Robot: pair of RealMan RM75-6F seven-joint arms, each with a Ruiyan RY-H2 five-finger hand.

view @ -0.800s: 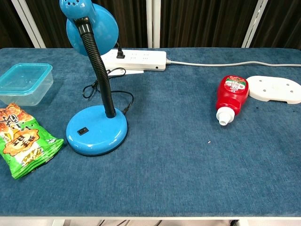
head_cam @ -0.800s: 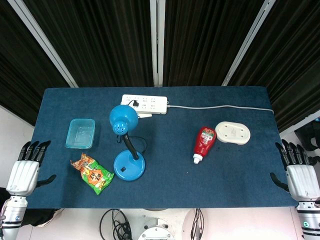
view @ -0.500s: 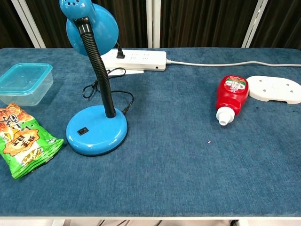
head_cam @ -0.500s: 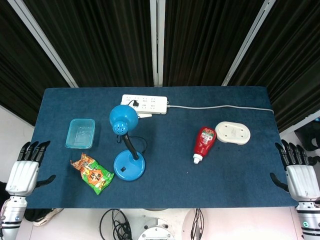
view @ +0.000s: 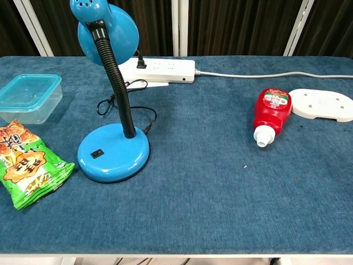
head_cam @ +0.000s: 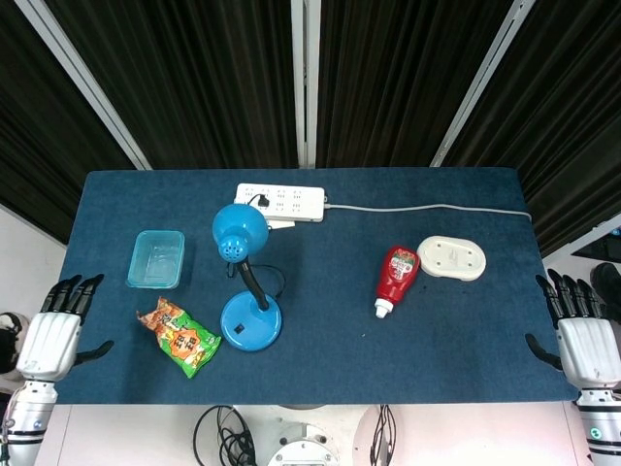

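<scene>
Left hand (head_cam: 49,335) and right hand (head_cam: 580,340) hovering empty, fingers spread, off tabletop (head_cam: 466,330) ends; ketchup bottle (head_cam: 396,279) lying cap toward robot.

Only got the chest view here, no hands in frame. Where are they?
Observer: Head view shows the left hand off the table's left edge, nearest the green crinkly snack packet.
Operator: Holding anything?
Observer: No, its fingers are apart and empty.
Operator: Right one?
Observer: The right hand sits off the blue cloth-covered table at its right edge, fingers apart, empty, nearest the white oval plastic base.
</scene>
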